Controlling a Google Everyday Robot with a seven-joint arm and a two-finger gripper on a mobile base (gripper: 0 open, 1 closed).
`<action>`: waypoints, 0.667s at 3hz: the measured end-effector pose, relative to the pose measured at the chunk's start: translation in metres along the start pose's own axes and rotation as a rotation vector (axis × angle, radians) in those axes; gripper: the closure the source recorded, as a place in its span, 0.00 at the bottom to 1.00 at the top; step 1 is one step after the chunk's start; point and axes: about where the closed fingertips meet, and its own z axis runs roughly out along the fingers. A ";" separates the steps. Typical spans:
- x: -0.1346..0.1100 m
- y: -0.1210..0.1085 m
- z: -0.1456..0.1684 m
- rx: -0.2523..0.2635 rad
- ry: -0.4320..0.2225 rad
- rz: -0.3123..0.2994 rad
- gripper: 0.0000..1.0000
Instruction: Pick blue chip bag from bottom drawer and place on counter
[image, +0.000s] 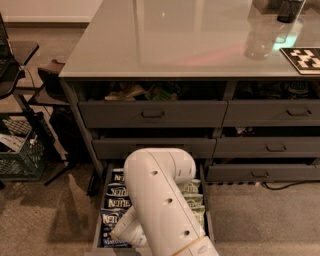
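Note:
The bottom drawer (99, 220) stands pulled open low in the view. Its left side holds a row of several dark blue Kettle chip bags (116, 191). Green Kettle bags (192, 200) show along its right side. My white arm (160, 200) reaches down over the middle of the drawer and covers it. The gripper shows at the lower left of the arm, among the blue bags. The glossy light grey counter (175, 40) fills the top of the view.
A clear bottle (260, 37), a dark cup (289, 10) and a checkered tag (305, 57) stand at the counter's right. The top drawers are open with mixed items (135, 91). A dark green crate (20, 150) and chair frame stand at the left on carpet.

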 end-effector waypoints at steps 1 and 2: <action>0.001 -0.001 0.002 -0.009 0.009 0.004 0.34; 0.001 -0.001 0.004 -0.019 0.016 0.008 0.34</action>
